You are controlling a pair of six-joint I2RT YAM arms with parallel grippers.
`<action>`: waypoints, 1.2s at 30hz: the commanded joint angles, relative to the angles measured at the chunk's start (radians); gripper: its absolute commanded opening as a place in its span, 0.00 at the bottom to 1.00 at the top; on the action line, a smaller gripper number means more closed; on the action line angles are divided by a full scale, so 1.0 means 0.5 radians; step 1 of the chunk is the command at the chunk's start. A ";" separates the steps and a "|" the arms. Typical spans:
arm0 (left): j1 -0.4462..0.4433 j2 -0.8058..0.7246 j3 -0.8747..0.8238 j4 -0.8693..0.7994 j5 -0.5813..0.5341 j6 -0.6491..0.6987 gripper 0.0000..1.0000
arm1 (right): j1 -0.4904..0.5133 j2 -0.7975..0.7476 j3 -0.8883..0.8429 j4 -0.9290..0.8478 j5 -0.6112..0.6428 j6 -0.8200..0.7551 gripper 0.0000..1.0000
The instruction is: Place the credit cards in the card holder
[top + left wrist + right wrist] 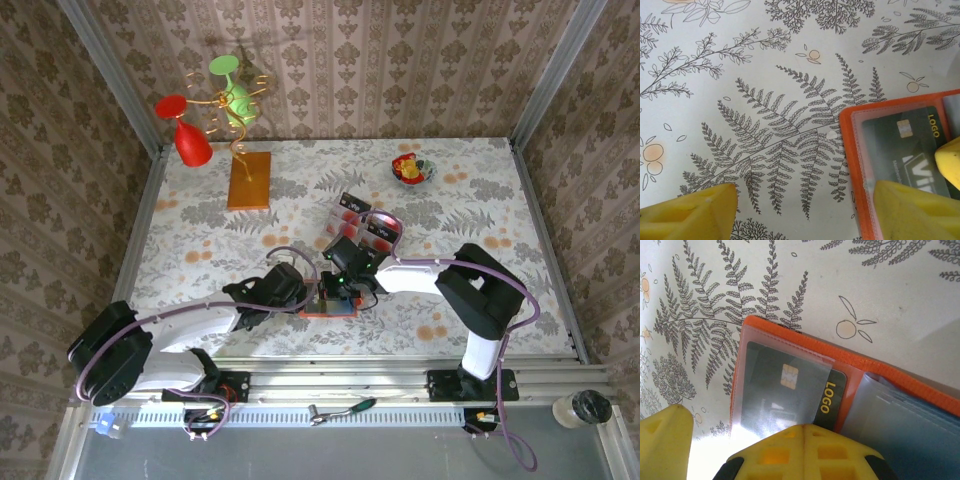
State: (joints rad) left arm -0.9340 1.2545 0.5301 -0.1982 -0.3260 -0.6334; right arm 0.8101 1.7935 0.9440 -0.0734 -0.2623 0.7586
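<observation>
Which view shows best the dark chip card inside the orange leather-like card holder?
The right wrist view: the dark rectangular chip card lies nearly whole under a clear sleeve, LOGO readable. The left wrist view shows part of it, cut by yellow fingers. From the top it is too small to tell.

You are holding the yellow-fingered left gripper spread wide; the yellow-fingered right gripper is pressing its fingers together.

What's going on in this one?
Both arms are working at the open card holder on the table. A dark card sits partway inside its clear pocket. The right gripper, shut, is at the card's near edge, while the left gripper is open, one finger over the holder's edge.
</observation>
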 commanded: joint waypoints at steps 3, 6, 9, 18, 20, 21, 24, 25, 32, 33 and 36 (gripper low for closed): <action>0.013 0.081 -0.054 -0.008 0.010 -0.030 0.73 | 0.016 -0.127 0.047 -0.152 0.019 -0.021 0.08; 0.012 0.105 -0.075 -0.002 0.002 -0.051 0.73 | 0.017 -0.189 0.044 -0.212 0.059 -0.042 0.10; 0.014 0.099 -0.104 0.010 -0.005 -0.068 0.73 | 0.018 -0.221 0.028 -0.249 0.089 -0.060 0.10; 0.007 0.098 -0.128 0.032 0.002 -0.083 0.72 | 0.031 -0.209 -0.056 -0.211 0.077 -0.045 0.05; 0.007 0.106 -0.127 0.035 0.000 -0.083 0.72 | 0.042 -0.193 -0.062 -0.203 0.071 -0.041 0.04; 0.008 0.110 -0.124 0.037 0.001 -0.083 0.72 | 0.047 -0.188 -0.062 -0.200 0.069 -0.042 0.04; 0.005 0.120 -0.122 0.040 0.002 -0.080 0.72 | 0.058 -0.153 -0.063 -0.194 0.067 -0.039 0.03; 0.005 0.123 -0.118 0.040 0.001 -0.080 0.72 | 0.064 -0.144 -0.065 -0.187 0.067 -0.036 0.03; -0.003 0.144 -0.118 0.056 0.004 -0.080 0.72 | 0.093 -0.051 -0.022 -0.181 0.061 -0.032 0.02; -0.002 0.146 -0.118 0.059 0.004 -0.080 0.72 | 0.097 -0.041 -0.010 -0.180 0.057 -0.034 0.01; -0.006 0.162 -0.115 0.070 0.008 -0.080 0.72 | 0.111 -0.013 0.022 -0.183 0.047 -0.032 0.01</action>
State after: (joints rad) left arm -0.9352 1.3121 0.4774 -0.1757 -0.3275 -0.6590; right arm 0.8505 1.7557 0.9310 -0.1577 -0.2394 0.7429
